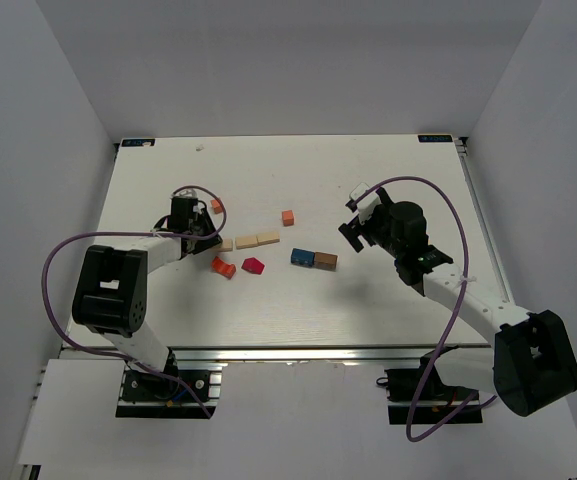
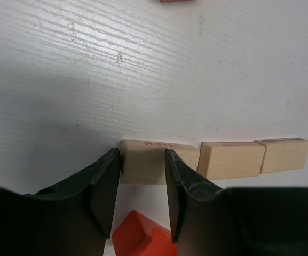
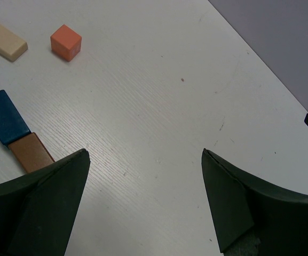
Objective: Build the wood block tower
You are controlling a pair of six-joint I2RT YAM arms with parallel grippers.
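Observation:
No stack stands; the blocks lie flat on the white table (image 1: 388, 170). Three pale tan blocks (image 1: 247, 241) lie end to end in a row, also in the left wrist view (image 2: 231, 159). My left gripper (image 1: 211, 238) is low at the row's left end. Its jaws (image 2: 142, 154) stand a little apart around the left end of the "HOTEL" tan block (image 2: 143, 165), not clamped on it. A red block (image 2: 143, 237) lies under them. My right gripper (image 1: 350, 218) is wide open and empty (image 3: 144, 152), right of the blue block (image 3: 4, 117) and the brown block (image 3: 31, 152).
An orange cube (image 1: 288, 217) lies behind the row, and another orange block (image 1: 217, 206) lies by the left wrist. Two red blocks (image 1: 223, 267) (image 1: 254, 265) lie in front of the row. The blue (image 1: 301, 257) and brown (image 1: 325, 261) blocks touch end to end. Grey walls enclose the table.

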